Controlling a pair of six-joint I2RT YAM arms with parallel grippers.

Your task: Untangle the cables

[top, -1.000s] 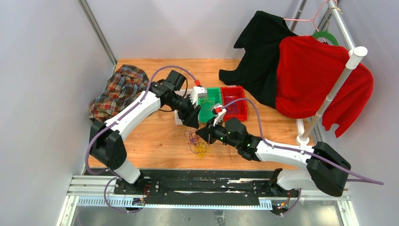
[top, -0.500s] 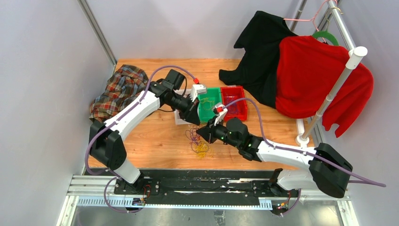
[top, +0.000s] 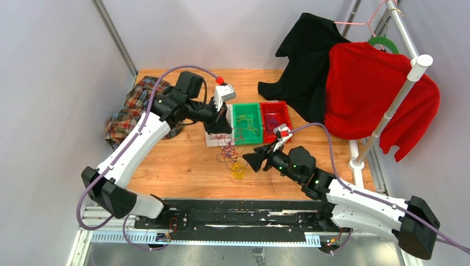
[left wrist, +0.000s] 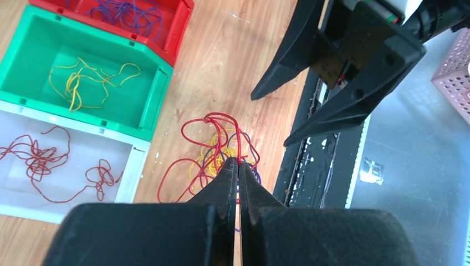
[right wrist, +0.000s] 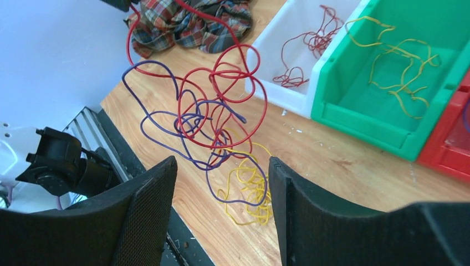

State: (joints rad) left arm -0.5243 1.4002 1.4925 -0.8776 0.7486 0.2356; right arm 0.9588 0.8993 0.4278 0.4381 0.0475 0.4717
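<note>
The cables form one tangle of red [right wrist: 221, 83], purple [right wrist: 166, 119] and yellow [right wrist: 249, 188] strands in front of the bins [top: 230, 154]. My left gripper [left wrist: 238, 162] is shut on a red cable, which hangs from its tips and lifts the red and purple loops off the wood. In the top view the left gripper [top: 223, 131] hovers over the white bin. The yellow bundle [top: 238, 170] lies on the table. My right gripper [right wrist: 221, 163] stands open just right of the tangle [top: 248, 160], with nothing between its fingers.
A white bin [left wrist: 16, 188] holds red strands, a green bin [left wrist: 33, 33] yellow ones, a red bin [left wrist: 172, 33] purple ones. A plaid cloth [top: 138, 105] lies at the back left. Black and red garments [top: 360, 88] hang on a rack at the right.
The left gripper shut on a red cable and pulled straight up, drawing the tangle with it. The right gripper opened, let go and drew back to the right.
</note>
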